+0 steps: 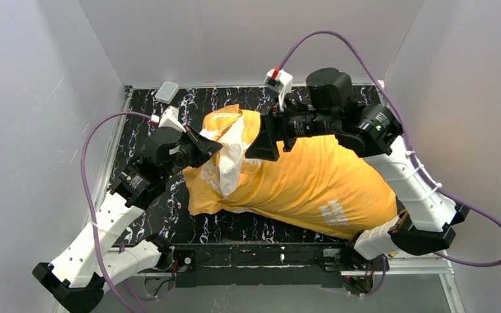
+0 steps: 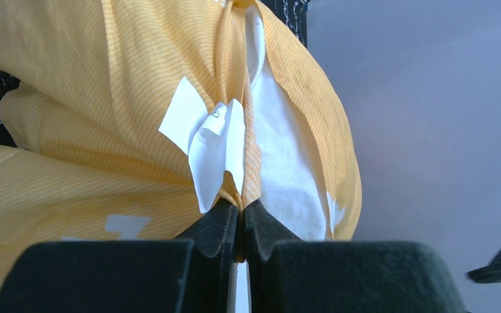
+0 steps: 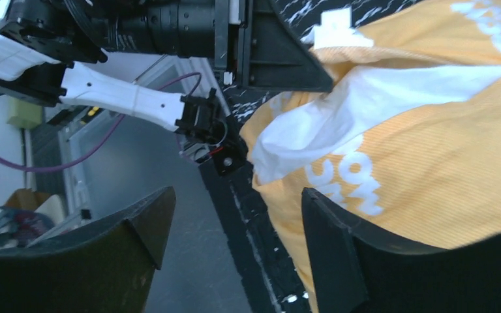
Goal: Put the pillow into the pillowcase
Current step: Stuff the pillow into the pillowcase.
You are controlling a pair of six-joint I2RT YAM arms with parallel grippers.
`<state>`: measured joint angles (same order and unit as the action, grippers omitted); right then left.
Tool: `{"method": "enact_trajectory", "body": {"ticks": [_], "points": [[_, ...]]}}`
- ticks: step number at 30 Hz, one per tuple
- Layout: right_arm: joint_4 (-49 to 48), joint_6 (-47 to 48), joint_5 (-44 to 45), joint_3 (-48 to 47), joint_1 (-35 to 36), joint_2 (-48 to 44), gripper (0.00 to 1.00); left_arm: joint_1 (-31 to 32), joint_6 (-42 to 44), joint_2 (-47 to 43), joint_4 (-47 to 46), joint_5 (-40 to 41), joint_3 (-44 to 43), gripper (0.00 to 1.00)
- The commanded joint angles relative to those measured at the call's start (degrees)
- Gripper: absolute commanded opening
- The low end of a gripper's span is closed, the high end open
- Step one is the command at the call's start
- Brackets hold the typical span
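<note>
**Spotter:** Where's the load?

**Me:** The pillowcase (image 1: 313, 176) lies orange side out across the middle of the tabletop (image 1: 169, 215). It's stuffed plump and runs from 10 o'clock to 4 o'clock in the top view. The pillow (image 1: 233, 153) is mostly inside, with a white wedge poking out of the mouth at the 10 o'clock end.

**Spotter:** And your end effectors?

**Me:** My left end effector (image 2: 241, 212) is clamped together on the mouth's hem, right beside the white care label (image 2: 199, 137). My right end effector (image 3: 235, 222) hangs over the mouth with its fingers wide apart and nothing between them.

**Spotter:** How will it handle?

**Me:** Light, soft and floppy, I'd say. The thin cloth bunches and could slide out of a shallow pinch. The pillow should squash, then spring back. I'd take the opposite lip of the hem, deep, on doubled cloth and not on the filling.

**Spotter:** Room to move?

**Me:** There's bare tabletop at 9 o'clock and a strip along the near edge at 6 o'clock. At 12 o'clock the back wall (image 1: 248, 39) stands near the mouth, and my two end effectors sit close together there, so it's tight. The risk is dragging the whole bundle instead of sliding cloth over the pillow.
</note>
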<state>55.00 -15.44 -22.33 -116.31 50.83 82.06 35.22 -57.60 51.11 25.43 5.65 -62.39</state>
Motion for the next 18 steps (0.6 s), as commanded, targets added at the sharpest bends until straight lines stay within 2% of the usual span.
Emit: {"method": "enact_trajectory", "body": {"ticks": [1,5,11,15,18], "points": [[-1.3,-1.3,-7.5,6.9,0.5,0.6,0.72,-0.2,1.7,0.3,-4.7,-1.9,-5.9,0.0],[-6.7,-2.3,-7.7,14.3,0.7,0.8,0.59,-0.2,0.0,1.5,-5.3,-4.8,-6.2,0.0],[-12.1,-3.5,-5.4,15.3,1.1,6.7,0.45,-0.2,-1.6,3.8,-6.0,-12.0,-7.0,0.0],[-13.9,-5.6,2.5,19.5,1.1,9.2,0.38,-0.2,-3.0,3.2,-5.5,-13.7,-7.4,0.0],[-10.4,-6.3,11.8,21.3,1.0,12.2,0.33,-0.2,-4.1,2.0,-5.0,-14.2,-8.6,0.0]]}}
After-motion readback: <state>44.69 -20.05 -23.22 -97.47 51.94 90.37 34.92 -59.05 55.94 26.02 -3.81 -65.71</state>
